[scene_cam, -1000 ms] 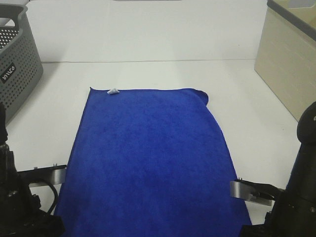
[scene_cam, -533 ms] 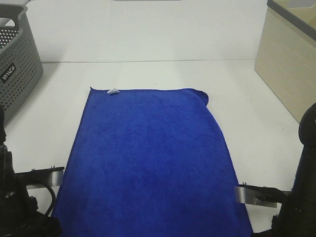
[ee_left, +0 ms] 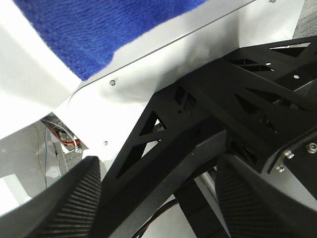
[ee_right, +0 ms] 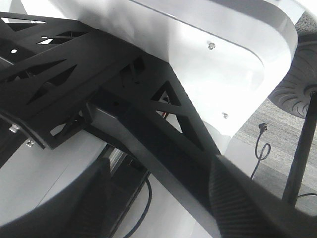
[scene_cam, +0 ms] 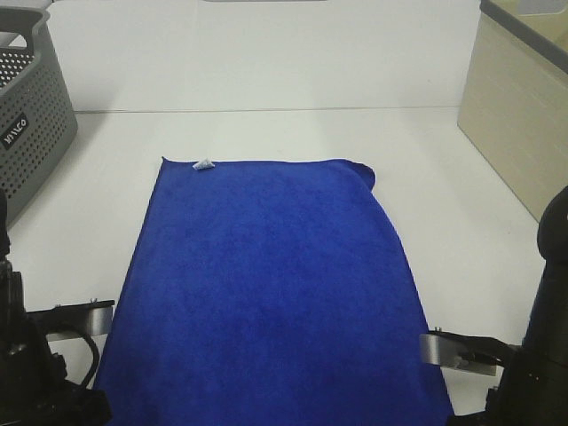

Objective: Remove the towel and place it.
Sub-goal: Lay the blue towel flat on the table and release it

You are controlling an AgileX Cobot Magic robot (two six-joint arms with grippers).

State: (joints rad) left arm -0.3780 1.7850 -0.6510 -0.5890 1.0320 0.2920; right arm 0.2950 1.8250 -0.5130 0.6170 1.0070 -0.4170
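The exterior high camera looks down from the near side across the table (scene_cam: 266, 133) toward the far wall (scene_cam: 266, 53). Both wrist cameras sit close at its near edge, facing the black frame (ee_left: 198, 131) beneath; only the left shares the towel (ee_left: 99, 29).

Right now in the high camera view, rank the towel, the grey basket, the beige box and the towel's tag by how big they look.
1. towel
2. beige box and grey basket: they look alike and the frame cuts both off, so unranked
3. tag, a tiny speck
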